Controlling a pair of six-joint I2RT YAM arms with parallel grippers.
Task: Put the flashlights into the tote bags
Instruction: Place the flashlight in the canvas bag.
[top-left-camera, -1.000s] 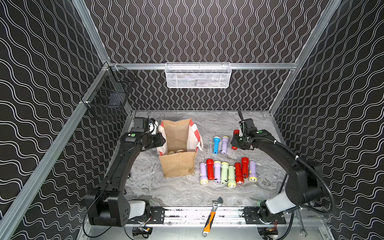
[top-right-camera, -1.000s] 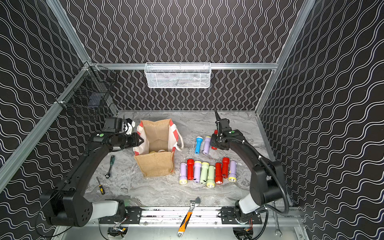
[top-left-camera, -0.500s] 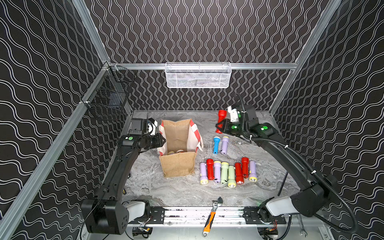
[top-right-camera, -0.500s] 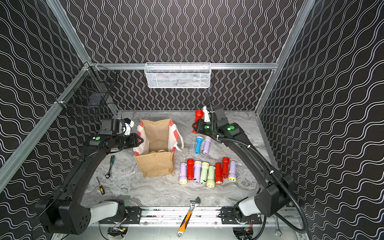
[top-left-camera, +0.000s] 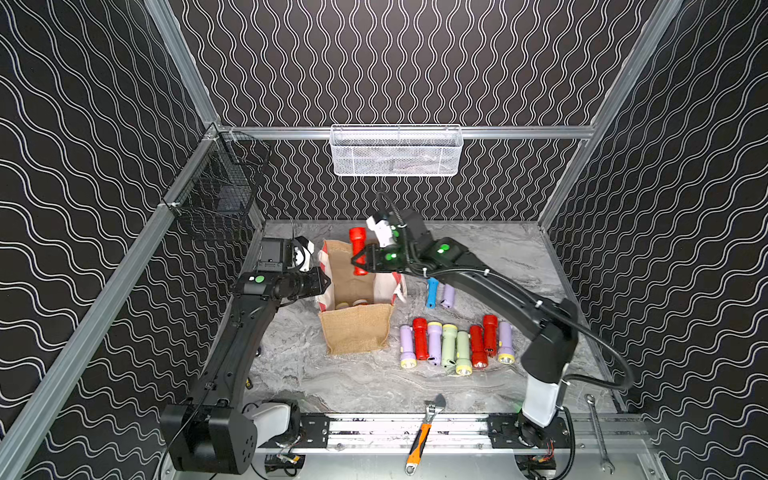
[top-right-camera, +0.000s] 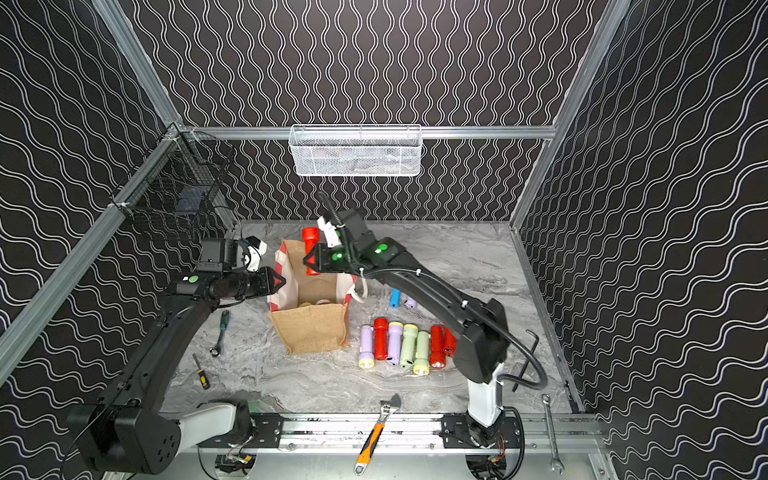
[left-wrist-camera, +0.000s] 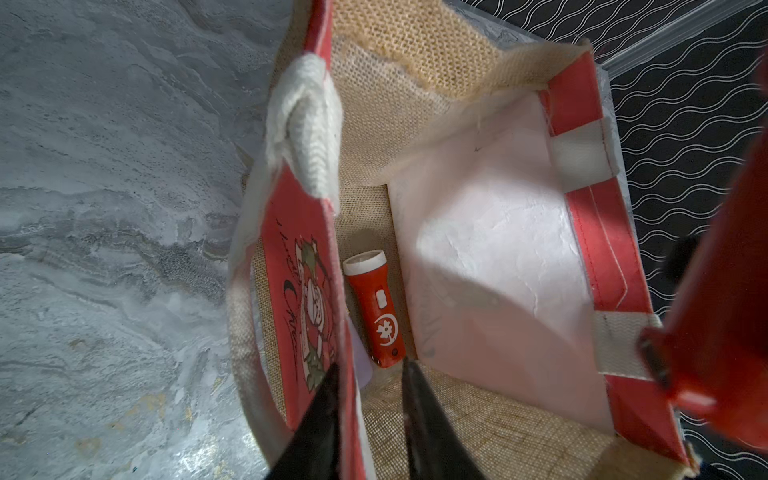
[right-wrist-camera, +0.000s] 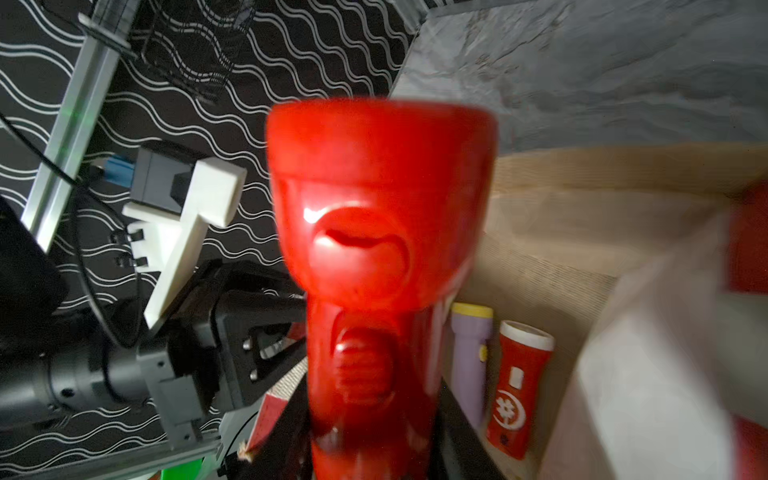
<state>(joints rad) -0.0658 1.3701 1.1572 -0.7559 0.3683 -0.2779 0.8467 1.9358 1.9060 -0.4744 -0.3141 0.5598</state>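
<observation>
Noted right claw (top-left-camera: 360, 260) clenched on glossy red plastic flashlight (top-left-camera: 356, 241) above boxy tan jute tote bag (top-left-camera: 357, 332); left claw (top-left-camera: 326, 282) part open at its rim. Counted at least two flashlights (right-wrist-camera: 519, 382) inside, ten loose on grey marbled worktop (top-left-camera: 498, 257).

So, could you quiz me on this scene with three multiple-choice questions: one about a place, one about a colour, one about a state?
1. Where is the red plastic flashlight held by the right gripper?
A. up over the open tan jute tote bag
B. beneath that bag
C. far from it

2. What colour is the small flashlight lying beside the lone lilac flashlight?
A. green
B. blue
C. black

3. The tote bag is:
A. folded flat
B. tipped over
C. upright and open

Answers: 1 A, in both top views it hangs over the bag; 2 B, it is plainly blue; 3 C, its mouth faces upward.
</observation>
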